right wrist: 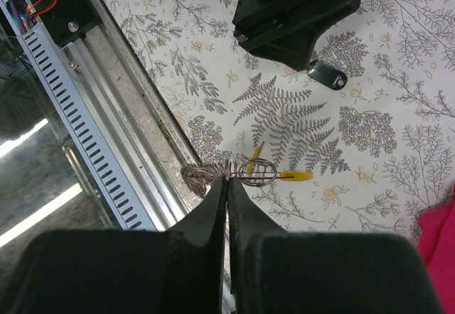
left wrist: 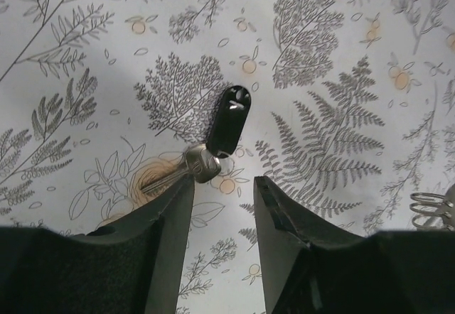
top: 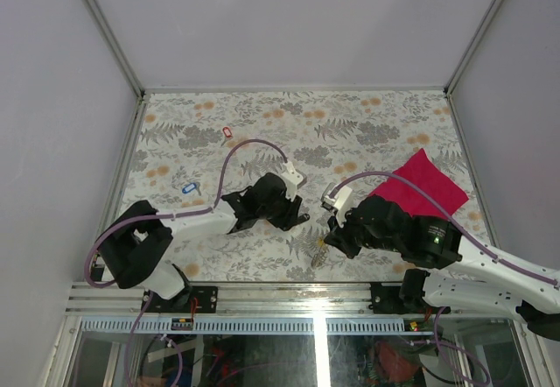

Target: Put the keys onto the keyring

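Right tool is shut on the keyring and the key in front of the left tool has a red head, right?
No: the left wrist view shows the key before the left tool has a black head, not red. The right tool is shut on the keyring.

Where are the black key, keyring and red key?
black key [left wrist: 231,118]: left wrist view, on its black head.
keyring [right wrist: 249,172]: right wrist view, on its wire loop.
red key [top: 227,131]: top view, on its red head.

- You are seeing three loose keys: black key [left wrist: 231,118], blue key [top: 191,189], red key [top: 227,131].
- You are seeing one keyring [right wrist: 236,172] and one magenta cloth [top: 423,186].
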